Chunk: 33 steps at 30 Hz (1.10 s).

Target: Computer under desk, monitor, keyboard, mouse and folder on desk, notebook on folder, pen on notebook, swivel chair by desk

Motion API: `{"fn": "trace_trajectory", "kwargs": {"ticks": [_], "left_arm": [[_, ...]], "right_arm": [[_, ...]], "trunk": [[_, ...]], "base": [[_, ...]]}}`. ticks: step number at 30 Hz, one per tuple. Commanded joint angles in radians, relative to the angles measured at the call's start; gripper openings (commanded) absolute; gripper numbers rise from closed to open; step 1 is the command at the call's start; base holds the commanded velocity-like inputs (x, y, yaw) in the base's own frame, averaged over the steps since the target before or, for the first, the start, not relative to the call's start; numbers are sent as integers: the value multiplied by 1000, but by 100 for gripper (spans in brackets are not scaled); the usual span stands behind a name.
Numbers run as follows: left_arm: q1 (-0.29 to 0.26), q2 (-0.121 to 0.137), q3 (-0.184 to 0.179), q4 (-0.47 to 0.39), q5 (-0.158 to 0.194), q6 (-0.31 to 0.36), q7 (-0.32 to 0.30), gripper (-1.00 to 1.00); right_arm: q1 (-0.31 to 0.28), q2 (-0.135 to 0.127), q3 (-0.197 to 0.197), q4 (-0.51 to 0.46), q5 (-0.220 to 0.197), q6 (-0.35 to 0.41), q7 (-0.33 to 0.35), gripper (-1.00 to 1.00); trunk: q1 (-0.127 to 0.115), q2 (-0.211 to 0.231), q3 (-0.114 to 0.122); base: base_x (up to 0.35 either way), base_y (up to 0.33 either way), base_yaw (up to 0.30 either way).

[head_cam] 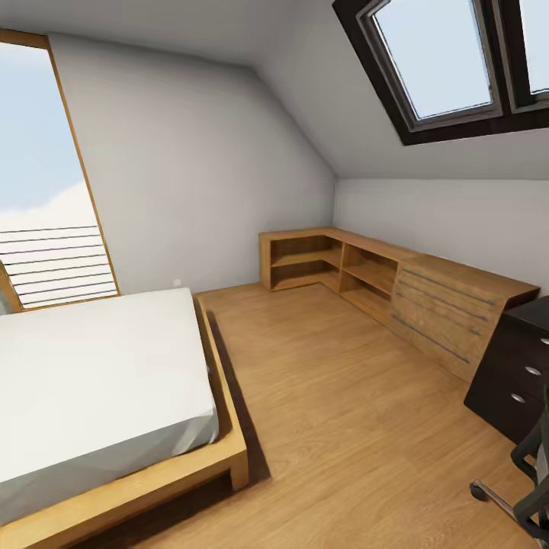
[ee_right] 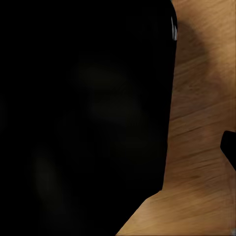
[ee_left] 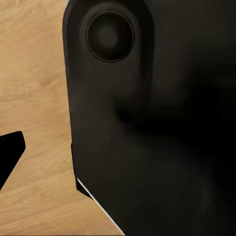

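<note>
1. The likeliest trouble from here is in the approach: the swivel chair (head_cam: pixel 526 473) stands at the lower right edge of the head view, just in front of the worktop (head_cam: pixel 512 374), so a base turning that way could clip its chrome leg or armrest and send it rolling off.
2. The low wooden bed (head_cam: pixel 114 396) takes up the left of the room, leaving a strip of wood floor (head_cam: pixel 343 427) between it and the light-wood cabinet (head_cam: pixel 427 293); a wide swing risks striking the bed frame.
3. The worktop shows as a glossy black drawer block with round silver knobs, cut off by the right edge, touching the end of the cabinet.
4. Of the chair, a dark armrest, a sliver of grey padding and one chrome leg with a black caster are visible. Whether the folder lies on its seat cannot be told.
5. Both wrist views look past a dark body close to the lens onto floor; whether either end effector is wide or narrow cannot be told.
</note>
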Motion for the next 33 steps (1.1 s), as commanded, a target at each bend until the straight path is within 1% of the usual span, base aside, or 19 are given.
{"fn": "trace_trajectory", "kwargs": {"ticks": [1, 2, 4, 8, 10, 13, 16, 20, 21, 24, 25, 27, 28, 30, 31, 32, 33], "left_arm": [[2, -6, -3, -6, -6, 6, -6, 100], [2, -11, -3, -11, -6, 6, -11, 100], [2, -23, -3, -18, -6, 5, -11, 100], [25, -44, -3, -22, -6, 6, -12, 100], [27, -44, -3, -23, -6, 6, -9, 100], [29, -43, 0, -24, -3, 6, -2, 100], [29, -42, 2, -34, 0, 5, -3, 100], [29, -39, 2, -57, 1, 7, -1, 100], [29, -39, 2, -269, 1, 7, 0, 100], [30, -39, 2, -337, 1, 9, 2, 100], [30, -39, 2, -364, 1, 10, 3, 100], [30, -39, 2, -398, 1, 10, 4, 100], [30, -39, 2, -409, 1, 10, 4, 100], [29, -38, 2, -445, 2, 9, 4, 100], [28, -36, 4, -462, 2, 7, 3, 100], [28, -33, 6, -468, 2, 5, 3, 100], [28, -27, 15, -474, 10, -1, 3, 100]], "right_arm": [[0, 6, -2, 3, -1, -1, -3, 100], [0, 11, -2, 3, -1, -1, -3, 100], [0, 23, -2, 3, -1, -1, -3, 100], [-1, 45, -1, -6, 0, -1, -2, 100], [-2, 55, -1, -7, 1, -1, -1, 100], [-2, 56, -4, -9, 0, -2, 0, 100], [-2, 57, -2, -16, 4, -19, 0, 100], [-2, 50, 1, -39, 7, -41, -7, 100], [-2, 49, 0, -176, 7, -262, -8, 100], [-3, 48, -1, -259, 7, -284, -16, 100], [-4, 49, -2, -308, 6, -289, -23, 100], [-8, 51, -3, -374, 5, -294, -38, 100], [-12, 52, -3, -391, 4, -295, -44, 100], [-45, 52, -4, -420, 2, -296, -66, 100], [-80, 50, -5, -424, 1, -296, -79, 100], [-99, 50, -5, -420, 1, -297, -84, 100], [-134, 48, -6, -395, 1, -301, -91, 100]], "trunk": [[0, 0, 0], [0, 0, 0], [-8, 14, 6], [-23, 42, 18], [-31, 56, 25], [-42, 77, 34], [-54, 98, 43], [-69, 126, 56], [-73, 133, 59], [-84, 154, 68], [-88, 161, 72], [-96, 175, 78], [-100, 182, 81], [-107, 196, 87], [-111, 203, 90], [-115, 210, 94], [-119, 217, 97]], "base": [[0, 0, 0], [0, 0, 0], [0, 0, 0], [0, 0, 0], [0, 0, 0], [0, 0, 0], [0, 0, 0], [0, 0, 0], [0, 0, 0], [0, 0, 0], [0, 0, 0], [0, 0, 0], [0, 0, 0], [0, 0, 0], [0, 0, 0], [0, 0, 0], [0, 0, 0]]}}
